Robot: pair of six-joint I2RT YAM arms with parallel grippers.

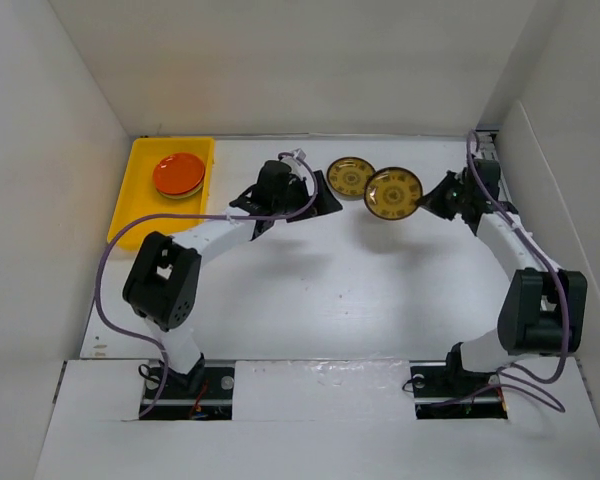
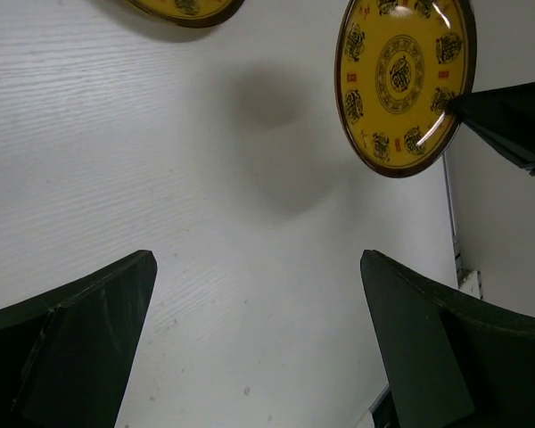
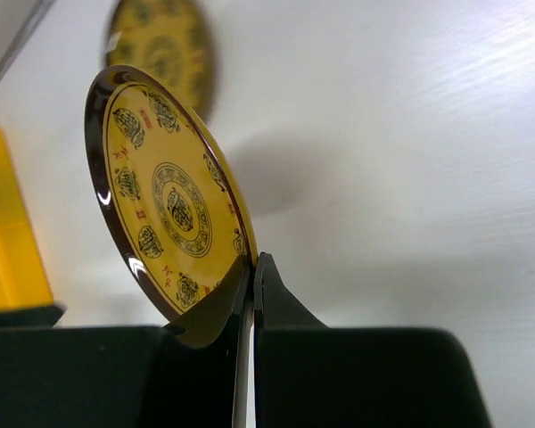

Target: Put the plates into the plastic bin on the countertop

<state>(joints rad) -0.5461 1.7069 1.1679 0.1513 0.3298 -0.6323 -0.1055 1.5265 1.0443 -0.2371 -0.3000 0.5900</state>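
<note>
1. Right hand (image 3: 252, 267): the jaws are pressed together on the rim of one olive-gold plate (image 3: 165, 201). The plate stands tilted in front of this hand, its patterned face turned to the hand's left. Its shadow falls apart from it on the surface (image 3: 410, 160), so I judge it to be lifted clear.

2. Left hand (image 2: 257, 259): the jaws stand fully apart with nothing between them. The hand hangs over bare surface, and the gripped plate is ahead of it and to its right.

3. Second olive-gold plate (image 1: 351, 177): it lies flat on the surface between the two hands, just ahead of the left hand and just beside the gripped plate. I cannot tell whether the two rims touch.

4. Plastic bin (image 1: 130, 215): it sits to the left of the left hand and well apart from the right hand. An orange plate (image 1: 178, 175) lies on top of its contents. A paler edge shows beneath it, so I read the contents as a stack, but I cannot count the plates under it.

5. Progress, as I judge it: the task is in its late stage. The top view shows only the two olive-gold plates outside the bin. One is in the grip and not yet delivered, and the other is untouched. The gripped plate must pass across the left hand's side to reach the bin. The flat plate then needs a pickup at its rim.
</note>
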